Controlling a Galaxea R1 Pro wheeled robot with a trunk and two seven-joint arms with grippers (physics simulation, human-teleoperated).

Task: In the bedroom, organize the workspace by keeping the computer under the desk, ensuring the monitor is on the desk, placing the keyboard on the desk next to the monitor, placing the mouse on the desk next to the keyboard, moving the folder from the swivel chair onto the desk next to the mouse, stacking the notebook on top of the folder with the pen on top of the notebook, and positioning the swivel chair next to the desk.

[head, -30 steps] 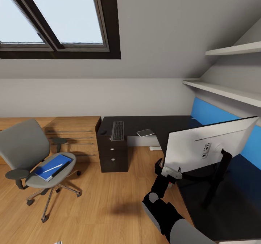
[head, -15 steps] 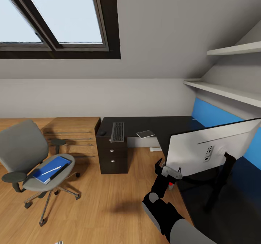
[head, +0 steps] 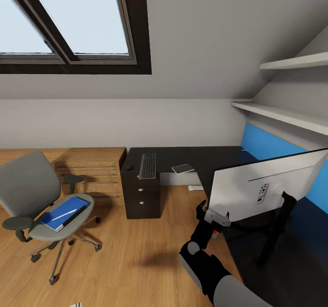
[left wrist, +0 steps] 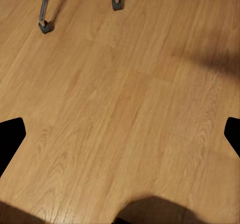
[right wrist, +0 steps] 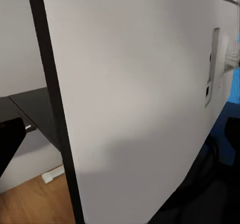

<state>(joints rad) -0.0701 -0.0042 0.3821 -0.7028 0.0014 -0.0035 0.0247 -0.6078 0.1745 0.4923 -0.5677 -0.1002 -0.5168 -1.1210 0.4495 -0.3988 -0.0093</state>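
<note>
Our right hand [head: 210,216] sits at the lower near corner of the monitor [head: 264,186], against its white back and black edge. From the head view we cannot tell whether its fingers are pinching that corner or merely lying beside it; in the right wrist view the two dark fingertips stand wide apart with the monitor's [right wrist: 135,99] back between them, so we judge it spread around the panel's edge. The screen's long axis runs away from this hand along the right-hand wing of the worktop [head: 218,159], rising toward the blue wall panel [head: 269,145], so the right arm is plainly the nearer one for any nudge or turn.

The monitor looks wide and thin, white behind with a small port strip, its black foot resting on the worktop near the front edge of that wing; it seems slightly tilted.

Our left hand [left wrist: 120,139] hangs spread over the wooden floor [left wrist: 125,84], holding nothing, chair casters beyond it.

Farther off, the keyboard [head: 147,165] lies lengthwise on the worktop's left end above the drawers, the mouse [head: 130,166] just beside it at the left edge, and the notebook [head: 182,168] near the inner corner. The folder [head: 63,212], with the pen [head: 64,214] on it, rests on the swivel chair [head: 38,202] seat, well apart from the worktop.
</note>
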